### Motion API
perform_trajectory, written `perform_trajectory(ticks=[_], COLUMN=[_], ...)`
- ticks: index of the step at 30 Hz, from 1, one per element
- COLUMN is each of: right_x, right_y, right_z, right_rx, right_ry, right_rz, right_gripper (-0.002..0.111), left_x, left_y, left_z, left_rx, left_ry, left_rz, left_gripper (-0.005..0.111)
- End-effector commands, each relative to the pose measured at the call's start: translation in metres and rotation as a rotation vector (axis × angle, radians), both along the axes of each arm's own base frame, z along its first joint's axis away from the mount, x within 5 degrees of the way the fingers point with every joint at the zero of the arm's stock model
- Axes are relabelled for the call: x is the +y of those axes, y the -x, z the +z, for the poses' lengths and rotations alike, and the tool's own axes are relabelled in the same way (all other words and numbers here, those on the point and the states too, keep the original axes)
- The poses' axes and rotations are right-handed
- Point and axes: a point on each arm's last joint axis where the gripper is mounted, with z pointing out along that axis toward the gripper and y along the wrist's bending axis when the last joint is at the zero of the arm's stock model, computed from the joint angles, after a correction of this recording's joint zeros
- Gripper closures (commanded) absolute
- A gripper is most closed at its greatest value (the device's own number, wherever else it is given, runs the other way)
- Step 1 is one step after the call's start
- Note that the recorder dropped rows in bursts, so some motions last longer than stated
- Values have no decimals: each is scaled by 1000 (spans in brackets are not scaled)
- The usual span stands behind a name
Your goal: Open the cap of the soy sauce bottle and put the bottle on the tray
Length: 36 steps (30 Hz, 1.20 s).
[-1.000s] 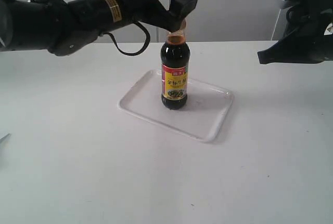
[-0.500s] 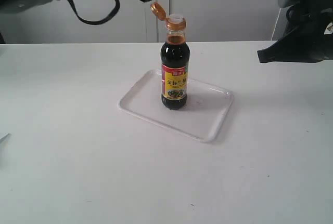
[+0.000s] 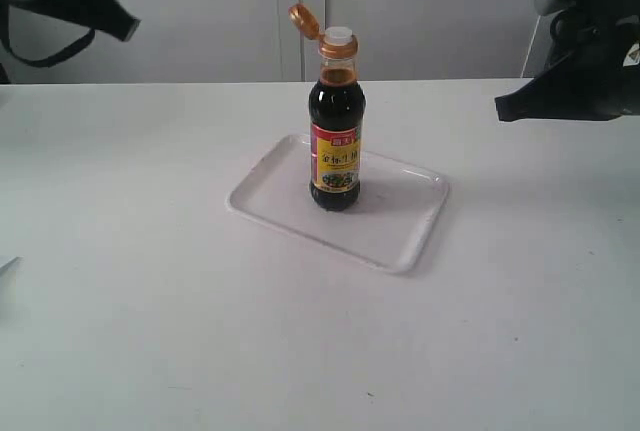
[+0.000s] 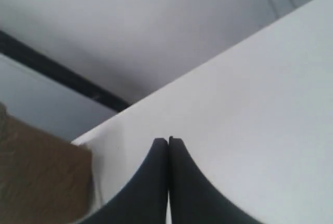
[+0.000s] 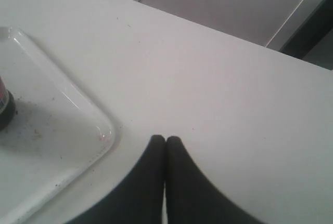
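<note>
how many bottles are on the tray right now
1. The soy sauce bottle stands upright on the white tray, near its middle, with its cap flipped open. No other bottle shows in any view.

The bottle point(image 3: 336, 146) holds near-black liquid behind a red and yellow label; its cap point(image 3: 304, 20) is orange-brown — spout white. White tray point(image 3: 410, 241), white table point(image 3: 150, 331), black grippers.

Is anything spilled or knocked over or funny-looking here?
Nothing spilled. The soy sauce bottle stands upright on the tray. Its cap hangs flipped open beside the white spout, on purpose. The tray floor shows a few dark specks.
</note>
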Motion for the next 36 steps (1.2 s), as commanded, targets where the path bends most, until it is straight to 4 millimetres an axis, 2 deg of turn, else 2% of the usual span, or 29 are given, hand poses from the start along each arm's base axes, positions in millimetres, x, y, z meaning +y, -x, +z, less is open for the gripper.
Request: perform_trajectory(ticks=[1,4,8,14,19,29,33,36], right_x=[-1,-1,-3,-12,-22,-38,-39,-37], right_y=[1,2,6,13,19,36,54,77], right_z=[-3,-5,-9,-10,-11,4,18,32], right_rx=[10,33,112,293,381,405,333,233], right_ry=[56,74,125,140,116,48,18,-28], right_rz=[31,41,57,17,-45,-155,-160,-159], right_gripper=[108,108,108,108,108,108,108,108], left_x=[19,23,27,43,49,62,63,67], left_y=[12,17,21,27,41,75,92,108], left_z=[-4,-11,-21,-22,-22,-28,-36,-45], left_rx=[141,259,417,506,515,497,458,433], left_ry=[-165,-174,-43,73,97,135,213,240], left_rz=[107,98,23,55,65,61,10,-13], left_gripper=[107,107,107,107,107,107,107,107])
